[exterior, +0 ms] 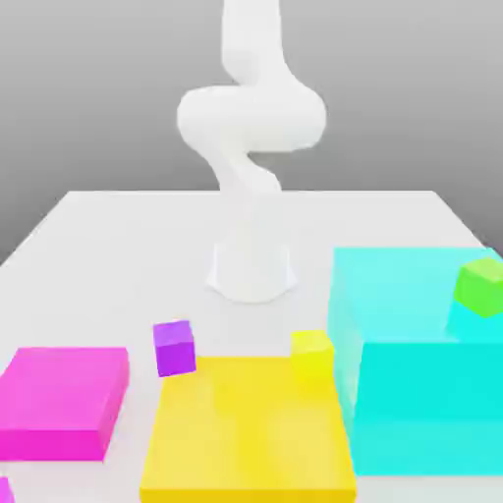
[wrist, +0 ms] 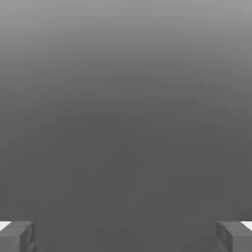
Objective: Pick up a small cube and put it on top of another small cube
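Hand view: the pincer (wrist: 126,237) is spread wide and empty, presumably kept ready for the pick; by the exterior view, the small magenta cube (exterior: 5,490) lies at the left bottom corner, the small purple cube (exterior: 175,349) beside the yellow block (exterior: 248,422).

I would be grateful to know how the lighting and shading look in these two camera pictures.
Exterior view: bright, with the arm and table almost washed out to white, and a darker patch beside the green cube on the cyan block; hand view: dim grey, lighter towards one edge, no glare.
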